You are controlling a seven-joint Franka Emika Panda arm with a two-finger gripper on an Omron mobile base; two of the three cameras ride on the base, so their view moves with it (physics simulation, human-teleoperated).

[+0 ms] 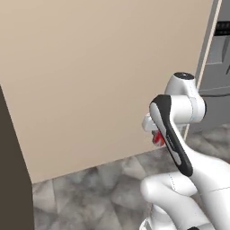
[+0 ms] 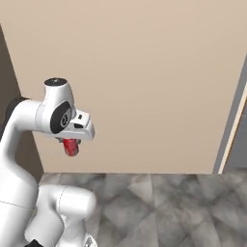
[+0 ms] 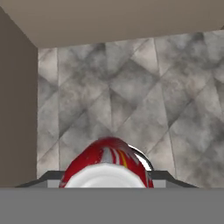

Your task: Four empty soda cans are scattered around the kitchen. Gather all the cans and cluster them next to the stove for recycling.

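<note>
Gripper: the white arm's two-finger gripper [image 2: 72, 144] pointed down, clamped on a small red cylindrical soda can with a silver top [image 2: 71, 147].
Can: it hung below the hand, clear of the grey marbled tile floor [image 2: 164, 207]; in the hand view its red body with white markings [image 3: 106, 162] sat between the jaws.
Surroundings: a plain beige wall panel [image 1: 99, 76] stood just behind; a dark brown panel [image 1: 13, 179] at the left edge.

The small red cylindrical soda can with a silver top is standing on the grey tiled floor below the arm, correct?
Not quite. The small red cylindrical soda can is not standing on the grey tiled floor; it hangs clamped in the gripper, clear above the floor. The right base view shows this.
</note>
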